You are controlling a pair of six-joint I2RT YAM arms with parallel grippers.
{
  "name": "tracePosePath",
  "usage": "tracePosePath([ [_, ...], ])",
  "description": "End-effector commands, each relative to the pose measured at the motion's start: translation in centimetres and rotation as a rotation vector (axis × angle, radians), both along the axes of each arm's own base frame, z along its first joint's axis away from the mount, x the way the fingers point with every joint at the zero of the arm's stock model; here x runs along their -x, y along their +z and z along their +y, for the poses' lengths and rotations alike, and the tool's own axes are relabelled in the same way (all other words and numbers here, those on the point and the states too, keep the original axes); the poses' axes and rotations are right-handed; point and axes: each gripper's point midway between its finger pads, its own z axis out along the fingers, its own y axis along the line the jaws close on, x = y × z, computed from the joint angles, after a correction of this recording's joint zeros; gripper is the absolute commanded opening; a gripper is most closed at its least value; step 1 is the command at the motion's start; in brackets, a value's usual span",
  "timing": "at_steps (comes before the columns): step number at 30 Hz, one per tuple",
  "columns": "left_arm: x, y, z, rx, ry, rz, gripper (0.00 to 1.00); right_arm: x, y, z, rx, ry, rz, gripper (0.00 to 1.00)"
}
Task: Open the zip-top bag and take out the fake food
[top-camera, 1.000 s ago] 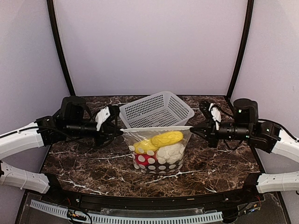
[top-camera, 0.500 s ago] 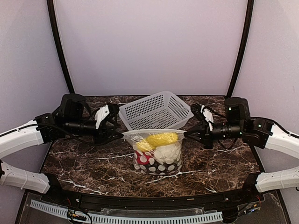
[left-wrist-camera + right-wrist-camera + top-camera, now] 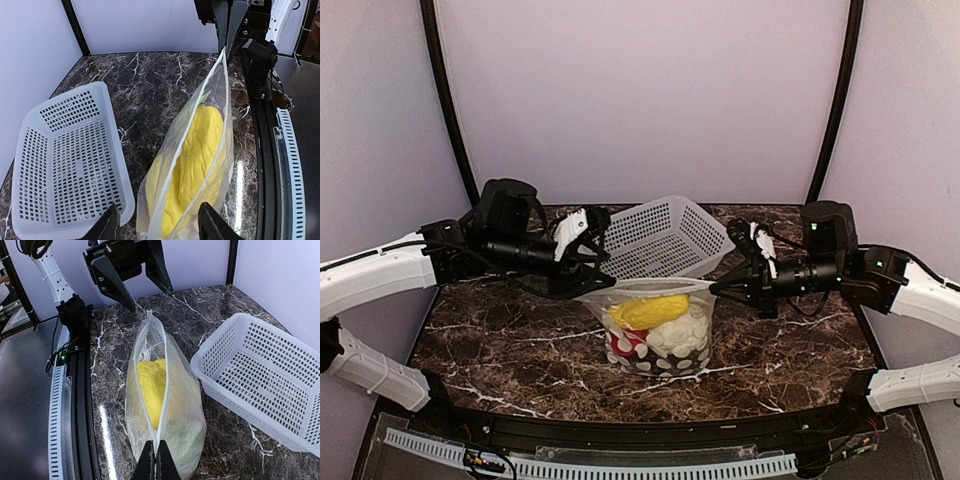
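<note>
The zip-top bag (image 3: 660,345) stands on the marble table with its dotted lower half facing the camera. Its mouth gapes a little, the two zip strips apart. Inside I see a yellow fake food piece (image 3: 648,310), a red one (image 3: 632,345) and a pale leafy one (image 3: 682,335). My right gripper (image 3: 720,290) is shut on the right end of the zip strip (image 3: 155,460). My left gripper (image 3: 595,270) is open, its fingers (image 3: 110,226) straddling the bag's left end without pinching it. The yellow piece (image 3: 200,150) and the leafy piece (image 3: 187,435) show through the bag (image 3: 182,390).
A white perforated basket (image 3: 655,235) sits just behind the bag, close to my left gripper; it also shows in the left wrist view (image 3: 65,160) and the right wrist view (image 3: 260,375). The table's near edge has a black rail (image 3: 75,390).
My left gripper has let go of the bag's left end, opened, and moved right and up toward the basket. My right gripper has moved left. The bag has narrowed and its top sags.
</note>
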Motion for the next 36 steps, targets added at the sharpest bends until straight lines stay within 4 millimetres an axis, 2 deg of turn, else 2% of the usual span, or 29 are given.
tracePosePath([
  [1, 0.6, 0.3, -1.4, -0.005, -0.061, -0.013, 0.51, 0.8, 2.0, 0.1, -0.046, 0.033, -0.038, 0.00],
  [12, -0.7, -1.6, -2.4, -0.059, -0.035, 0.008, 0.45, 1.4, 1.5, 0.1, -0.034, 0.045, -0.032, 0.00],
  [15, -0.7, -1.0, -2.5, -0.048, -0.031, -0.006, 0.44, 1.5, 1.4, 0.2, -0.032, 0.048, -0.033, 0.00],
  [18, -0.4, 0.4, -2.8, -0.010, -0.053, -0.015, 0.46, 1.6, 1.4, 0.2, -0.029, 0.051, -0.032, 0.00],
  [21, -0.4, 0.8, -3.2, -0.012, -0.069, -0.002, 0.46, 1.6, 1.4, 0.2, -0.028, 0.053, -0.035, 0.00],
  [27, -0.9, -0.3, -3.8, -0.052, -0.080, 0.003, 0.46, 1.8, 1.5, 0.1, -0.027, 0.051, -0.039, 0.00],
  [36, -0.6, -1.7, -3.8, -0.105, -0.105, 0.015, 0.46, 1.8, 1.5, 0.1, -0.026, 0.048, -0.044, 0.00],
])
